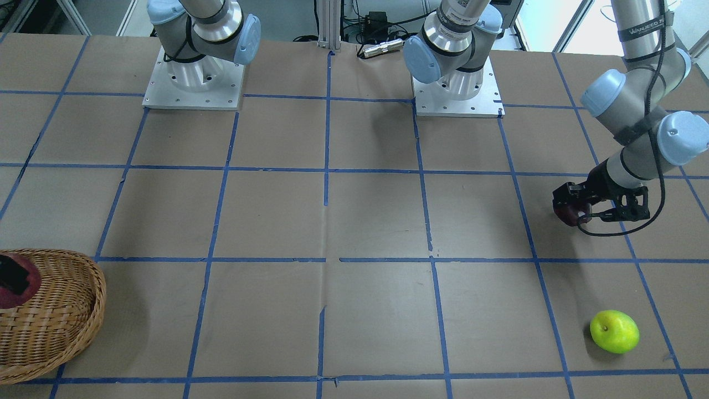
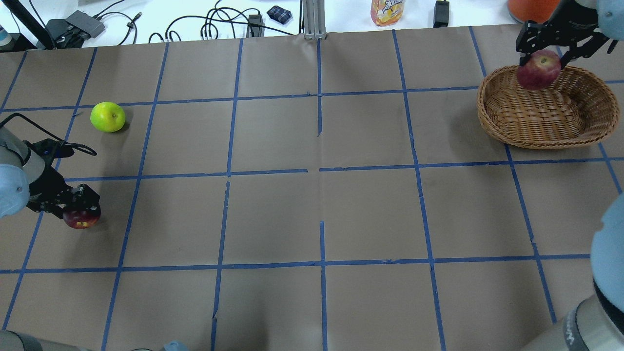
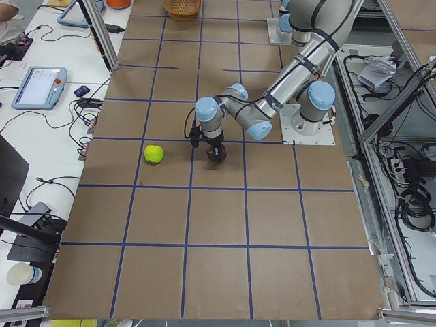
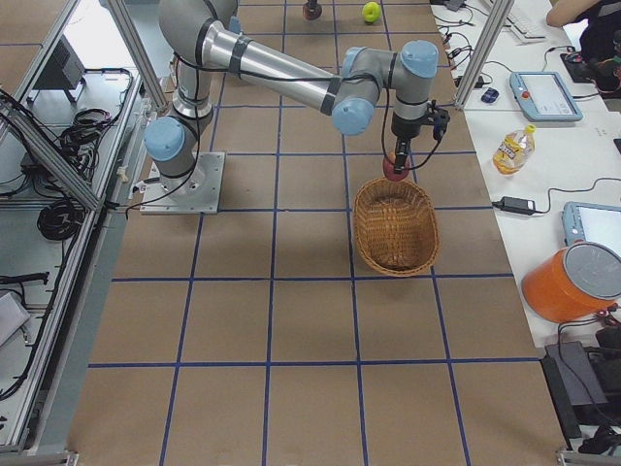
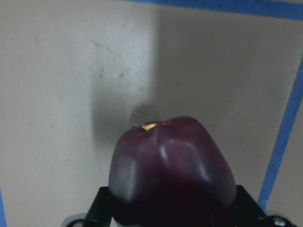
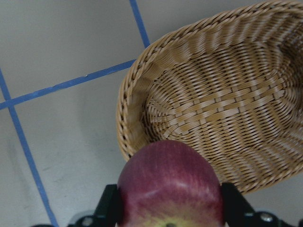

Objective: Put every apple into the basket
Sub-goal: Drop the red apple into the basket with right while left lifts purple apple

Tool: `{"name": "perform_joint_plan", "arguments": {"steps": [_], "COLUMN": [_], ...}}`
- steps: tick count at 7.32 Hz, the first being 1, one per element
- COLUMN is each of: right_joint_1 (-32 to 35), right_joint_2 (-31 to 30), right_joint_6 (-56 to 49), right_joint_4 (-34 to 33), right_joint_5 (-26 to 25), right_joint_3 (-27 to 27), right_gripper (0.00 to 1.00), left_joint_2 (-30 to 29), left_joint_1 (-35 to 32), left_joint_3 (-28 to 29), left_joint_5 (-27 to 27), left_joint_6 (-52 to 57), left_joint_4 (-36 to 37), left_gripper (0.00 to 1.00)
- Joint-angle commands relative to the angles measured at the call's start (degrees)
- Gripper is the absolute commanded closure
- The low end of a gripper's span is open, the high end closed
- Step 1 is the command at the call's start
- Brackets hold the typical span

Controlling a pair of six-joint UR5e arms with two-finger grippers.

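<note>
Brown tabletop (image 2: 370, 214), blue tape grid (image 2: 322, 292), basket (image 2: 541, 117), white bench (image 2: 341, 14) beyond

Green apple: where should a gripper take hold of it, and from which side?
Grip the green apple across its widest middle, coming straight down from above. It is round, stands apart from everything else on the table, and has its stem dimple roughly upward, so fingers can likely drop either side. The left gripper is nearest but holds the maroon apple.
</note>
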Motion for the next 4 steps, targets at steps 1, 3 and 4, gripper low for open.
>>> {"name": "perform_joint_plan", "arguments": {"steps": [1, 3, 4], "right_joint_1": [-3.4, -3.6, -3.6], "right_joint_2": [8.1, 11.4, 12.9], "right_joint_6": [-3.4, -4.9, -5.1], "right_joint_4": [-1.4, -6.7, -6.9], "right_joint_5": [0.6, 0.6, 0.4], "right_joint_3": [-2.8, -2.8, -2.8], "right_gripper": [1.00, 1.00, 1.00], "left_joint_2": [3.9, 2.1, 1.3], "left_joint_1": [-12.1, -32.7, -42.2], "left_joint_3": [0.1, 2.3, 4.7], "left_joint_5": [-5.7, -7.1, -7.7], "left_joint_6": [-14.5, -43.4, -52.0], "left_joint_4": [-2.4, 1.7, 2.5], "left_gripper": [0.75, 0.75, 0.75]}}
